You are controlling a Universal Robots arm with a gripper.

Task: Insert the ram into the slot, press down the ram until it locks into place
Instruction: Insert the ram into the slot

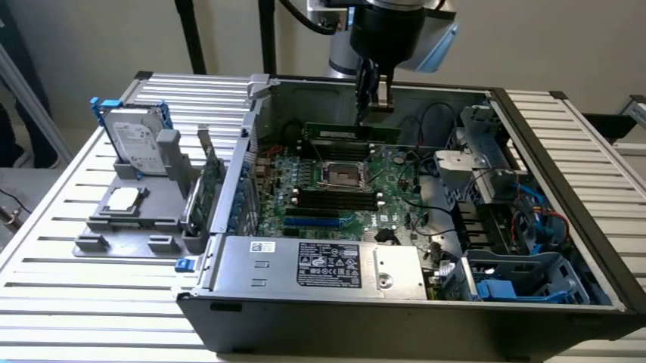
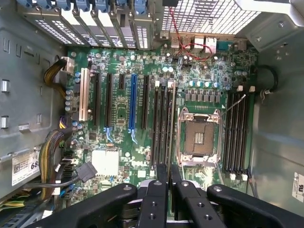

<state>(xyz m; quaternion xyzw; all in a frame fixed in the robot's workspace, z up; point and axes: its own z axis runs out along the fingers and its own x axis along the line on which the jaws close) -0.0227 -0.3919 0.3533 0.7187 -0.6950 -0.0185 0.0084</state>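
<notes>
My gripper (image 1: pixel 374 102) is shut on the ram (image 1: pixel 338 134), a thin green stick hanging level above the motherboard (image 1: pixel 389 208) inside the open case. In the wrist view the ram (image 2: pixel 170 123) shows edge-on, running out from between the black fingers (image 2: pixel 154 199) of my gripper (image 2: pixel 168 183). There it lies along the group of black slots (image 2: pixel 161 123) between the blue slot (image 2: pixel 133 107) and the CPU socket (image 2: pixel 199 137). That group of slots (image 1: pixel 328 200) is bare. A second group of black slots (image 2: pixel 237 130) sits on the socket's other side. The ram is above the board, not seated.
The CPU socket (image 1: pixel 338 175) lies mid-board. Black cables (image 1: pixel 429 219) and a drive cage (image 1: pixel 504 197) fill the case towards the exterior view's right. A power supply (image 1: pixel 313 265) covers the near side. Outside, a grey holder (image 1: pixel 131 215) carries a hard drive (image 1: pixel 136 144) and an upright expansion card (image 1: pixel 209 185).
</notes>
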